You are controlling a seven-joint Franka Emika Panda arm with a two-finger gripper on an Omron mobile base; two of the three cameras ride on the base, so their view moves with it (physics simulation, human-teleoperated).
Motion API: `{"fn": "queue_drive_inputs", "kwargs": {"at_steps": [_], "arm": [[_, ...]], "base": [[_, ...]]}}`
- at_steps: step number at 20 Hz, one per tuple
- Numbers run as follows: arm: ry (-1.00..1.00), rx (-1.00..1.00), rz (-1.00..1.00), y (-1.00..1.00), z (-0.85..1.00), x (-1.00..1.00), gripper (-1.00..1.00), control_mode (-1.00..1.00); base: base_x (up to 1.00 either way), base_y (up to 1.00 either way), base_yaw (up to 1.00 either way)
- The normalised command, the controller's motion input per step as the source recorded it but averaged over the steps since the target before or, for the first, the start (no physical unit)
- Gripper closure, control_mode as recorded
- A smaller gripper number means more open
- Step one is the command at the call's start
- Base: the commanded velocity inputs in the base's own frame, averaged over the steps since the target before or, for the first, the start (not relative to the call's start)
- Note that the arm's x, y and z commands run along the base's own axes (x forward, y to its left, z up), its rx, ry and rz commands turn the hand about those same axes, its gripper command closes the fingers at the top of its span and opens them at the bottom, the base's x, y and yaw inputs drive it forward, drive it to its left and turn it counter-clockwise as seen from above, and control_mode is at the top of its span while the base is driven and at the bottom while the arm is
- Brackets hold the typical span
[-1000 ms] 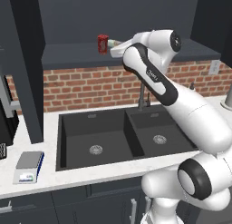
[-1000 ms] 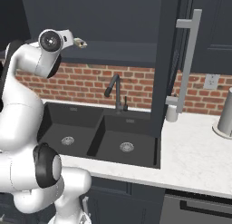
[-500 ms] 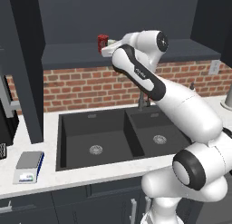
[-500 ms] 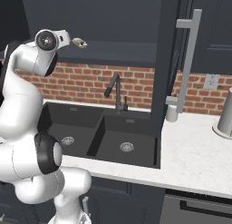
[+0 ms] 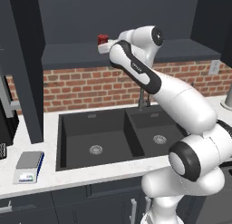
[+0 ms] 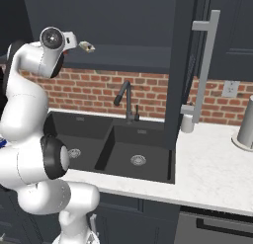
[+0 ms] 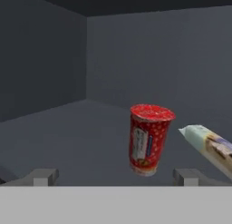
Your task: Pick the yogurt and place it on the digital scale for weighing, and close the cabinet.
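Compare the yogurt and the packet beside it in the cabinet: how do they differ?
The yogurt is a red cup standing nearly upright; the packet is pale, elongated and lies slanted. The yogurt sits between the open gripper's fingertips' line; the packet lies off to the side. Both rest on the cabinet shelf.

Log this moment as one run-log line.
phase: reach into cabinet | pincer: open, empty | yogurt: upright on shelf, ahead between tips | packet: beside yogurt | digital scale: bare | cabinet doors: open

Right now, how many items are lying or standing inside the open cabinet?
2. The yogurt stands upright on the shelf; a pale wrapped packet lies just to its right in the hand view. Others may be hidden outside this view.
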Motion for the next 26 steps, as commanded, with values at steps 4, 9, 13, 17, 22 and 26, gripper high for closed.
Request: {"fn": "queue_drive_inputs", "kwargs": {"at_steps": [4,9,13,17,22,26], "arm": [[0.05,0.10,0.00,-0.05,0.03,0.01,-1.00,-1.00],[0.00,0.01,0.00,-0.07,0.02,0.07,-1.00,-1.00],[0.00,0.00,0.00,-0.03,0.00,0.05,-1.00,-1.00],[0.01,0.00,0.00,0.00,0.00,0.25,-1.00,-1.00],[0.02,0.00,0.00,0.00,0.00,0.37,-1.00,-1.00],[0.02,0.00,0.00,0.00,0.00,0.18,-1.00,-1.00]], "base": [[0.00,0.00,0.00],[0.00,0.00,0.00],[0.00,0.00,0.00],[0.00,0.00,0.00],[0.00,0.00,0.00],[0.00,0.00,0.00]]}}
